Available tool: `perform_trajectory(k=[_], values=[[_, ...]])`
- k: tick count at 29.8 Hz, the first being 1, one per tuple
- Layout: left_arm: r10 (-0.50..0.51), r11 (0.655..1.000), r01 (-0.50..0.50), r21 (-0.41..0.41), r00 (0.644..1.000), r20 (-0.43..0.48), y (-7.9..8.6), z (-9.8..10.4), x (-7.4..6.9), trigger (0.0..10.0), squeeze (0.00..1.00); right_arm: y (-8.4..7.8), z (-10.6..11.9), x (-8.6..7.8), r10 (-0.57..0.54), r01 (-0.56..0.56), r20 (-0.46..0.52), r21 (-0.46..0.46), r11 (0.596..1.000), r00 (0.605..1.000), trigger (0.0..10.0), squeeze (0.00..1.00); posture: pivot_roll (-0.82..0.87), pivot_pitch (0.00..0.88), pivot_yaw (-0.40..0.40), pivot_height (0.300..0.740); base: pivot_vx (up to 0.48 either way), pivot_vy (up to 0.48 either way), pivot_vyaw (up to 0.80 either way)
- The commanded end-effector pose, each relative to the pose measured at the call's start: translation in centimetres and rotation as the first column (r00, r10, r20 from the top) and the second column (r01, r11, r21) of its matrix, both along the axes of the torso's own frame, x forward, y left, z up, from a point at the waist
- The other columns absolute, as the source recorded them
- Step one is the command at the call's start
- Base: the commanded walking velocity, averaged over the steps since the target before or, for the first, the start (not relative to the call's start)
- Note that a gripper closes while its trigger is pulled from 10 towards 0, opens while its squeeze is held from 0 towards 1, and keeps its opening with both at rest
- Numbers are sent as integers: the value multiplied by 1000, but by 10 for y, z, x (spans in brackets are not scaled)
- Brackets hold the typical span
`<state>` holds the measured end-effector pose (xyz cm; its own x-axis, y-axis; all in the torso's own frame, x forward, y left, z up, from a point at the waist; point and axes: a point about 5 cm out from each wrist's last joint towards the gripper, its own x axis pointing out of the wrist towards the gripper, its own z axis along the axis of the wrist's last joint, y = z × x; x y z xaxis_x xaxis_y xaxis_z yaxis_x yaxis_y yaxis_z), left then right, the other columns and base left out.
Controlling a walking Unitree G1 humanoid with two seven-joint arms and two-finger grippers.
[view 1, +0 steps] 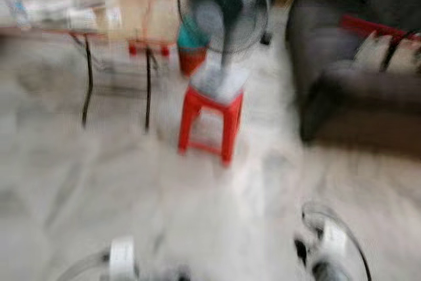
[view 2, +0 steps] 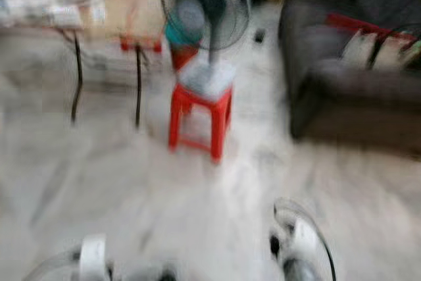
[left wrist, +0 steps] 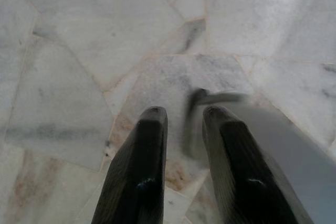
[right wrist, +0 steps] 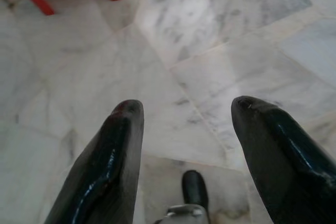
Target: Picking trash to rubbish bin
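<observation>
Trash and rubbish bin cannot be picked out in the blurred head views. Both arms hang low, pointing down at the marble floor. The left gripper has its two black fingers a narrow gap apart, holding nothing. The right gripper is spread wide, also holding nothing. Ahead of the right gripper stands a red stool with a fan on top. A folding table is beyond the left gripper, a dark sofa beyond the right.
</observation>
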<state>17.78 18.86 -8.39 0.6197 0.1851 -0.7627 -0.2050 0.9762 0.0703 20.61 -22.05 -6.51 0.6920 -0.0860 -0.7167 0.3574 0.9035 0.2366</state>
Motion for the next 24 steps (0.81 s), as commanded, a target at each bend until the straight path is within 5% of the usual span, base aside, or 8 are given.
perform_trajectory(k=[1, 24], values=[[4, 1000, -4, 2, 1000, -22, 4, -2, -4, 10000, 0, 3, -2, -2, -5, 5, -5, 10, 1000, 1000, 10000, 0, -1, 139, -89, 740, 0, 341, 0], [3, 1000, -3, 2, 1000, 5, 6, 2, 3, 10000, 0, 5, -2, -2, -6, 6, 1, 20, 1000, 1000, 10000, 0, 5, 170, -87, 740, 0, 335, 0]])
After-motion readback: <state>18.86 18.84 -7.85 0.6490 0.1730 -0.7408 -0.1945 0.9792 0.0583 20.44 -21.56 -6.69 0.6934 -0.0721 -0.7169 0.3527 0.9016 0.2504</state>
